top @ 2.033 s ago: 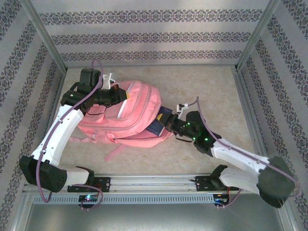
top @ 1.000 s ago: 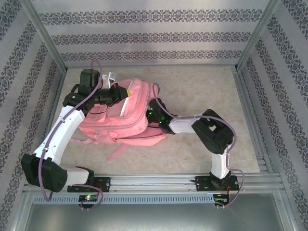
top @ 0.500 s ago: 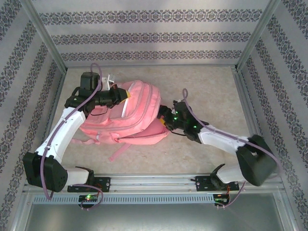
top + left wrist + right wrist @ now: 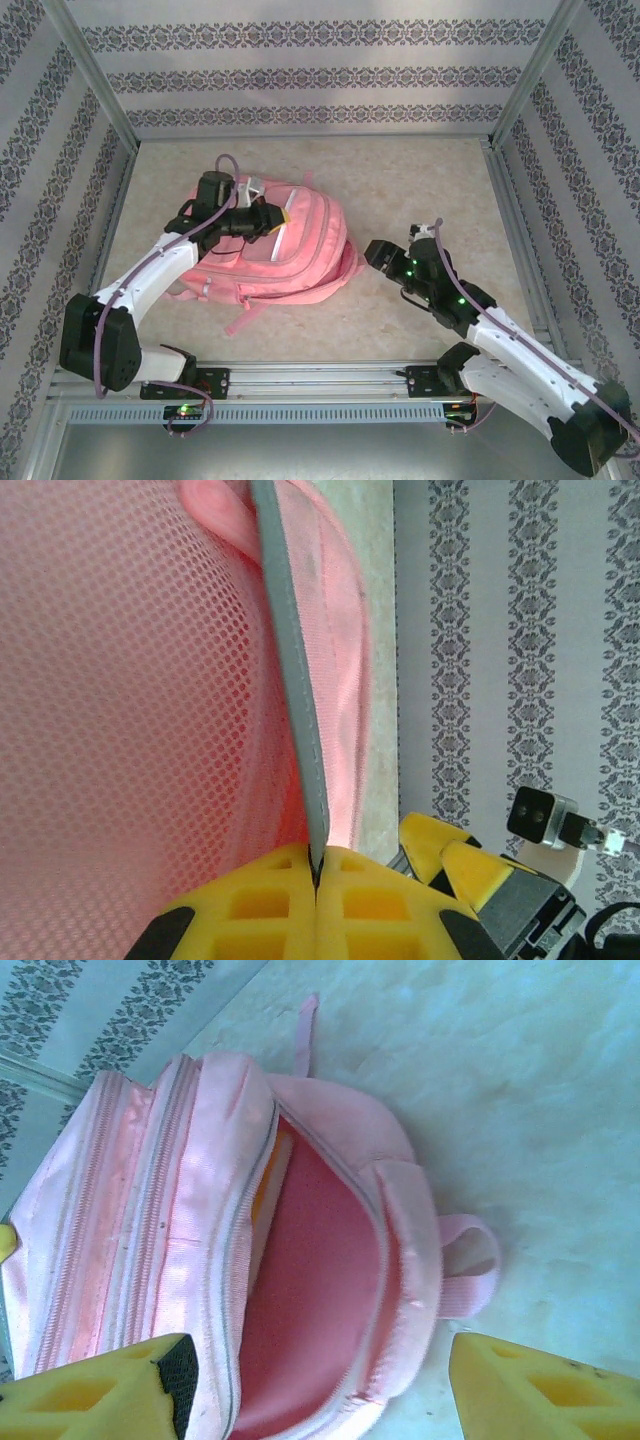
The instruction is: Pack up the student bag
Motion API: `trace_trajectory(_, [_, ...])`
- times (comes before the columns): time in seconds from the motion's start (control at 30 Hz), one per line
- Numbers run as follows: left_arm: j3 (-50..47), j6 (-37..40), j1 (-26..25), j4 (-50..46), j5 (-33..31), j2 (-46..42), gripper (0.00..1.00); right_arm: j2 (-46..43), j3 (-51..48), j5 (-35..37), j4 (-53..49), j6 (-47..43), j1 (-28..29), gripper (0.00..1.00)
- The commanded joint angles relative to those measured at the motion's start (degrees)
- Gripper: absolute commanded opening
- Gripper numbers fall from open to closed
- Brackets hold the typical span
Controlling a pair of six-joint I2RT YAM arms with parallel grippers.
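Two grippers attend the large soft pink fabric backpack [image 4: 300, 245] lying on the beige surface [image 4: 430, 180]. Its grey edge trim [image 4: 290, 680] is pinched in the closed left gripper [image 4: 315, 868], probably to hold the mouth open; beside that opening, the right gripper [image 4: 378, 252] hangs parted, empty.

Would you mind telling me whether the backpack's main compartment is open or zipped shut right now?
Open: the backpack gapes at its mouth, with pink lining showing between the parted zipper edges.
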Motion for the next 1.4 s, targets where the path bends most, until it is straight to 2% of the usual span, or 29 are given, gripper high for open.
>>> trace_trajectory(0.0, [0.18,-1.31,-3.67,7.05,-3.86,1.36,0.0,-1.93,-0.62,2.41,-4.57,-5.08,0.32,0.67])
trace_trajectory(0.2, [-1.18,-4.9,-10.09,13.65,-10.55,5.92,0.0,-2.84,0.59,3.06,-6.1,-7.68,4.05,0.66])
trace_trajectory(0.37, [4.0,-6.19,-13.98,15.84,-14.2,12.25,0.0,-2.99,1.11,4.95,-6.65,-8.98,6.22,0.67])
trace_trajectory(0.67, [15.93,-7.0,-14.21,16.55,-15.53,22.25,0.02,-1.58,2.19,4.96,-7.02,-12.5,8.47,0.66])
trace_trajectory(0.8, [16.91,-9.18,-12.54,18.6,-12.71,24.28,0.12,-0.52,2.19,5.42,-6.66,-13.7,9.98,0.65])
trace_trajectory(0.93, [14.11,-9.73,-11.56,18.94,-9.78,21.78,0.35,0.39,2.13,6.4,-6.36,-15.14,12.1,0.64])
trace_trajectory(1.03, [12.46,-7.85,-11.4,15.97,-6.9,18.12,0.45,1.1,1.72,6.37,-5.76,-16.42,13.89,0.62])
trace_trajectory(1.1, [10.89,-5.88,-11.41,12.57,-6.58,14.58,0.49,1.19,0.89,6.25,-4.25,-17.28,15.63,0.61])
trace_trajectory(1.2, [9.02,-1.81,-11.18,4.65,-8.57,8.29,0.52,2.07,-0.58,6.83,-1.6,-17.37,19.48,0.51])
trace_trajectory(1.37, [5.97,3.12,-10.09,-8.02,-17.61,-3.7,0.56,8.11,-0.54,11.5,2.46,-16.03,28.84,0.46])
